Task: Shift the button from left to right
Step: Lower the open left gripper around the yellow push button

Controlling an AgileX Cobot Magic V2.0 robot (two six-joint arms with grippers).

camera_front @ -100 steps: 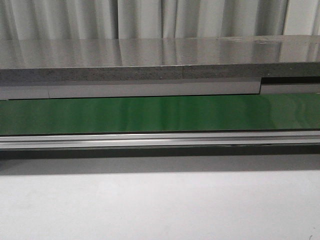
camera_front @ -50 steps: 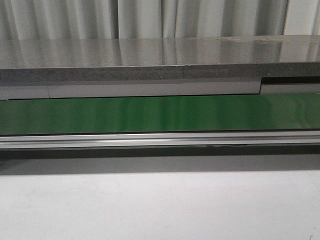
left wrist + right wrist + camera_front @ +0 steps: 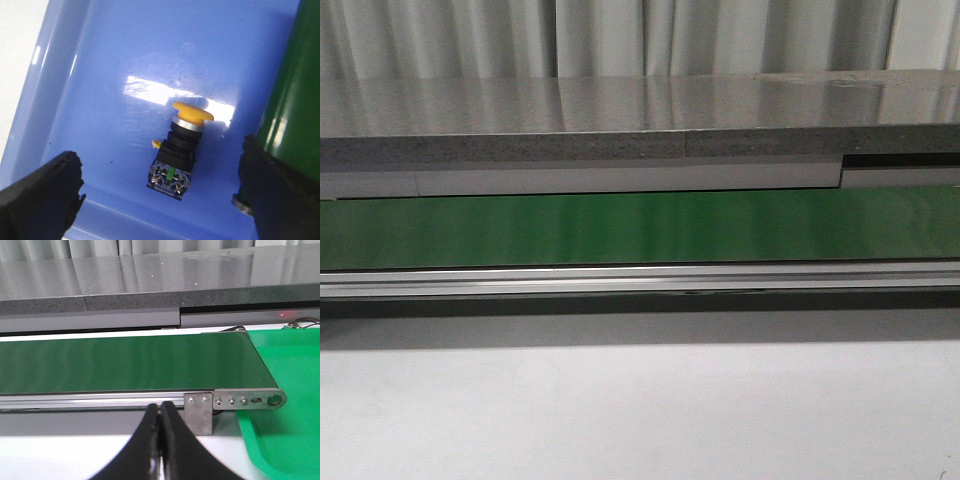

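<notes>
In the left wrist view the button (image 3: 178, 150), with a round yellow cap and a blocky black body, lies on its side on the floor of a blue tray (image 3: 110, 75). My left gripper (image 3: 160, 192) is open above it, one black finger on each side of the button, touching nothing. In the right wrist view my right gripper (image 3: 160, 412) is shut and empty, its fingertips pressed together in front of the green conveyor belt (image 3: 125, 365). Neither gripper nor the button shows in the front view.
The green belt (image 3: 640, 228) with its metal rail (image 3: 640, 280) crosses the front view, a grey counter (image 3: 620, 120) behind it, white table (image 3: 640, 410) in front. A green tray (image 3: 285, 410) lies past the belt's end (image 3: 250, 401). The belt's edge (image 3: 295, 100) borders the blue tray.
</notes>
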